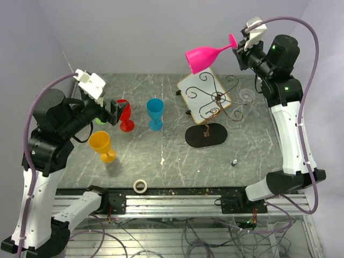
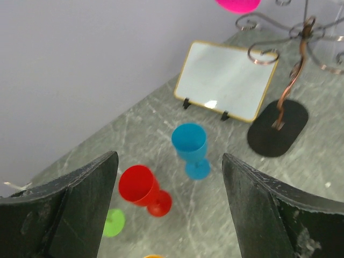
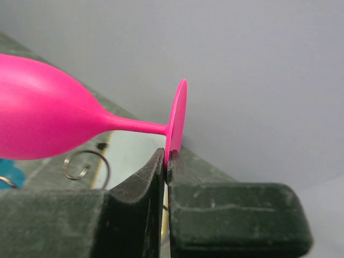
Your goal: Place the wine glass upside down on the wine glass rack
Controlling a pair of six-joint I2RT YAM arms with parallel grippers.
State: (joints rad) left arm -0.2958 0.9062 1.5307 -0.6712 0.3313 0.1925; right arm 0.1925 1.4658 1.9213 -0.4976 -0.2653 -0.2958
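Observation:
A pink wine glass (image 1: pixel 204 58) hangs on its side in the air above the back of the table, bowl pointing left. My right gripper (image 1: pixel 239 45) is shut on the rim of its round foot, and the right wrist view shows the foot's edge pinched between the two pads of the right gripper (image 3: pixel 167 156). Below and in front of the glass stands the wine glass rack (image 1: pixel 215 99), thin scrolled wire arms on a stem with a black oval base (image 1: pixel 206 135). My left gripper (image 2: pixel 169 156) is open and holds nothing, above a red glass (image 2: pixel 141 186).
A white board (image 1: pixel 191 91) with a wooden rim leans behind the rack. A red glass (image 1: pixel 125 114), a blue glass (image 1: pixel 155 112) and an orange glass (image 1: pixel 101 144) stand on the left half. A tape roll (image 1: pixel 141 186) lies at the front edge.

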